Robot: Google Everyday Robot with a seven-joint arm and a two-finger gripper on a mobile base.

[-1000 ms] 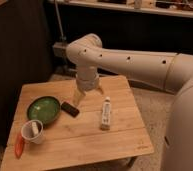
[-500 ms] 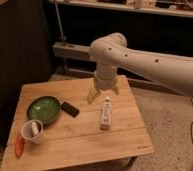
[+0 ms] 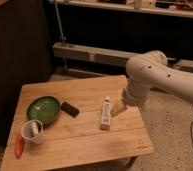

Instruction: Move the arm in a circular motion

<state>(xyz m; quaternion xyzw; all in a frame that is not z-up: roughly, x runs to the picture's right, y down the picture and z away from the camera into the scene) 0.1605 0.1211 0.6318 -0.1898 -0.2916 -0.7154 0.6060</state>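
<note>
Where it reaches in from the right edge, the one arm (image 3: pixel 149 75) is cream-white, thick and rounded, with small dark holes. It bends down to its one gripper (image 3: pixel 118 107) right of centre, just beside a white tube (image 3: pixel 105 115). How far the gripper is open, I cannot tell. One table (image 3: pixel 85 146) holds that tube, one green bowl (image 3: pixel 43 109), one black block (image 3: pixel 70 108), one cup (image 3: pixel 32 132) and one red item (image 3: pixel 19 146).

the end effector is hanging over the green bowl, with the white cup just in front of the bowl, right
Not quite. In the camera view the end effector is on the right, beside the white tube, not over the green bowl. The white cup does sit just in front of the bowl.
</note>
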